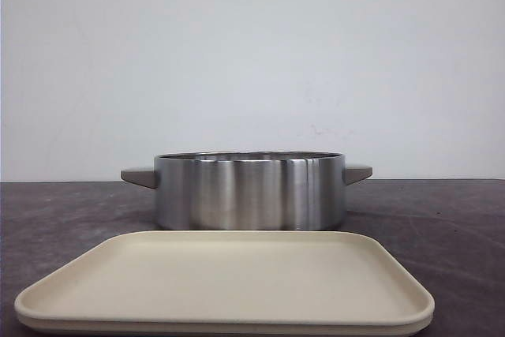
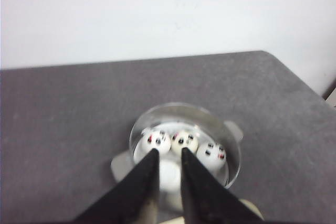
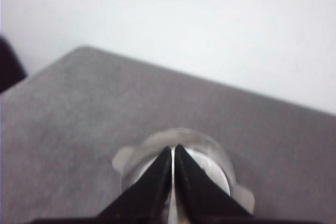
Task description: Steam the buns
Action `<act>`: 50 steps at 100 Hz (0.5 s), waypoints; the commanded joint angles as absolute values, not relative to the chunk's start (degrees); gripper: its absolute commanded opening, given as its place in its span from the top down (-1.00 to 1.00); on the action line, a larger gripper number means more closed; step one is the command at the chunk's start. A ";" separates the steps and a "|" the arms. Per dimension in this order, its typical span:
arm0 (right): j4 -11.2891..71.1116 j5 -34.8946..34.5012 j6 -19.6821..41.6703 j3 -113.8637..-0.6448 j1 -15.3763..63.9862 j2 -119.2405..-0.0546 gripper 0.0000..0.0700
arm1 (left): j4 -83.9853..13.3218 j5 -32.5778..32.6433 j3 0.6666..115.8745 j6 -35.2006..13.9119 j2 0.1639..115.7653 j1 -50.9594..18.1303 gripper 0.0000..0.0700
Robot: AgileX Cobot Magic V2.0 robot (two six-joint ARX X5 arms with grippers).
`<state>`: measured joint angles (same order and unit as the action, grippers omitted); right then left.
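Observation:
Several white panda-face buns lie inside the steel pot (image 2: 185, 107): one on the left (image 2: 156, 140), one in the middle (image 2: 185, 141), one on the right (image 2: 212, 153), and a plain white one (image 2: 169, 174) seen between my fingers. My left gripper (image 2: 169, 151) hangs well above the pot, open with a narrow gap and empty. My right gripper (image 3: 173, 148) also hangs above the pot (image 3: 212, 150), shut and empty. In the front view the pot (image 1: 249, 191) hides the buns behind its wall, and neither gripper shows.
An empty beige tray (image 1: 229, 274) lies on the dark table (image 1: 442, 226) just in front of the pot. The pot has two grey side handles (image 1: 140, 176). A white wall stands behind the table.

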<state>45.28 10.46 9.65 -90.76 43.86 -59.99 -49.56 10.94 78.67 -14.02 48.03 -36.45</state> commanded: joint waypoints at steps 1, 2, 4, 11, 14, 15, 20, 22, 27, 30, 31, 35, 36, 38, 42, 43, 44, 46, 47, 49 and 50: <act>40.32 12.38 8.54 -88.44 46.02 -59.46 1.00 | -48.84 11.70 76.20 -14.85 46.19 -36.88 0.97; 39.40 12.67 8.45 -87.83 46.30 -59.27 1.00 | -48.77 11.75 75.70 -14.85 45.74 -36.88 0.97; 37.65 13.32 8.36 -86.52 46.87 -58.85 1.00 | -48.60 11.77 74.74 -14.87 44.82 -36.88 0.97; 30.61 15.18 8.10 -80.93 48.75 -56.97 1.00 | -47.94 11.86 71.81 -15.42 41.91 -36.88 0.97; 27.31 15.57 7.84 -78.24 49.54 -56.12 1.00 | -47.81 12.08 70.89 -15.75 40.88 -36.88 0.97; 26.17 15.66 7.70 -77.32 49.80 -55.83 1.00 | -47.77 12.19 70.63 -15.81 40.58 -36.88 0.97; 20.67 16.40 7.03 -72.69 51.07 -54.41 1.00 | -47.70 12.80 69.56 -15.88 39.24 -36.88 0.97; 18.63 16.88 7.05 -70.91 51.62 -53.93 1.00 | -47.70 13.13 69.25 -15.88 38.81 -36.88 0.97; 14.15 18.11 7.07 -67.00 52.86 -52.97 1.00 | -47.83 13.89 68.75 -15.88 38.00 -36.88 0.97; 12.08 18.31 7.07 -65.21 53.47 -52.60 1.00 | -48.05 14.20 68.71 -15.88 37.74 -36.88 0.97; 11.73 18.26 7.09 -64.75 53.65 -52.56 1.00 | -48.10 14.28 68.71 -15.86 37.67 -36.86 0.97; 11.14 18.22 7.16 -63.68 54.19 -52.47 1.00 | -48.12 14.68 68.71 -15.88 37.47 -36.88 0.97; 11.22 18.22 7.18 -63.59 54.28 -52.47 1.00 | -48.14 14.72 68.71 -15.88 37.41 -36.88 0.97; 11.57 18.22 7.18 -63.57 54.41 -52.49 1.00 | -48.21 14.83 68.71 -15.86 37.30 -36.88 0.97; 11.77 18.22 7.18 -63.57 54.50 -52.49 1.00 | -48.34 14.87 68.71 -15.86 37.17 -36.88 0.96; 11.75 18.22 7.14 -63.57 54.52 -52.49 1.00 | -48.40 14.92 68.71 -15.86 37.10 -36.88 0.95; 11.66 18.22 7.03 -63.57 54.54 -52.51 1.00 | -48.45 14.94 68.71 -15.86 37.01 -36.88 0.95; 11.55 18.22 7.03 -63.57 54.52 -52.51 1.00 | -48.45 15.00 68.71 -15.88 36.93 -36.88 0.95; 11.49 18.22 7.03 -63.59 54.52 -52.49 1.00 | -48.42 15.00 68.71 -15.88 36.93 -36.88 0.95; 11.22 18.20 7.03 -63.59 54.54 -52.49 1.00 | -48.38 14.98 68.73 -15.86 36.91 -36.88 0.95; 11.11 18.13 7.03 -63.59 54.54 -52.49 1.00 | -48.34 14.98 68.73 -15.84 36.91 -36.88 0.95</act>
<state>12.71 18.02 7.64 -62.46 53.95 -52.66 -48.99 14.81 68.03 -15.84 36.53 -36.47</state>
